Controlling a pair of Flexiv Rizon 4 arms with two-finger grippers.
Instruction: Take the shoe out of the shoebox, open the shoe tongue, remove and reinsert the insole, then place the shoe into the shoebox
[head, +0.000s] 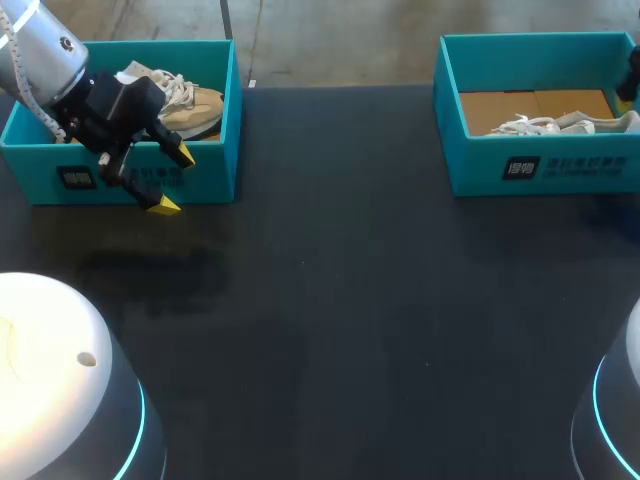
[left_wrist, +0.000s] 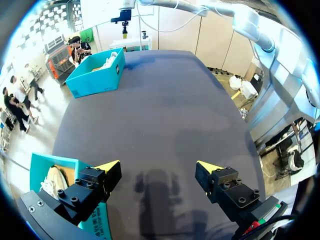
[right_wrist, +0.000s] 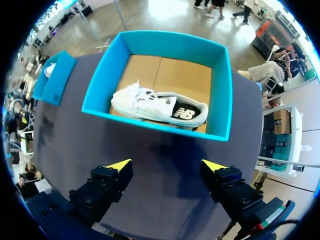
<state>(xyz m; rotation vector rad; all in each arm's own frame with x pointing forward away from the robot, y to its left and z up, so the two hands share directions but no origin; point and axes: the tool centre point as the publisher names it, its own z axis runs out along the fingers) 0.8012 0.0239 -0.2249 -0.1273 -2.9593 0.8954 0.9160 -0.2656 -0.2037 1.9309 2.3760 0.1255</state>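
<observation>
Over at the far left corner of the tabletop (head: 330, 300) sits the left shoebox (head: 210, 175), teal, with a tan shoe (head: 190, 105) and its white laces inside. The left claw (head: 174, 180) hangs right at that box's front wall, yellow tips spread wide, nothing between them. From the left wrist, the left claw (left_wrist: 159, 166) looks out across bare dark tabletop, with the left shoebox (left_wrist: 37, 167) just beside one finger. Across at the far right corner is the right shoebox (head: 480, 165), also teal, and a white shoe (head: 570, 123) lies on its cardboard floor, close along the near wall. From the right wrist, the right claw (right_wrist: 166, 164) is released as well, fingers well apart, hovering above the tabletop short of the right shoebox (right_wrist: 155, 127), with the white shoe (right_wrist: 157, 107) untouched ahead of it.
</observation>
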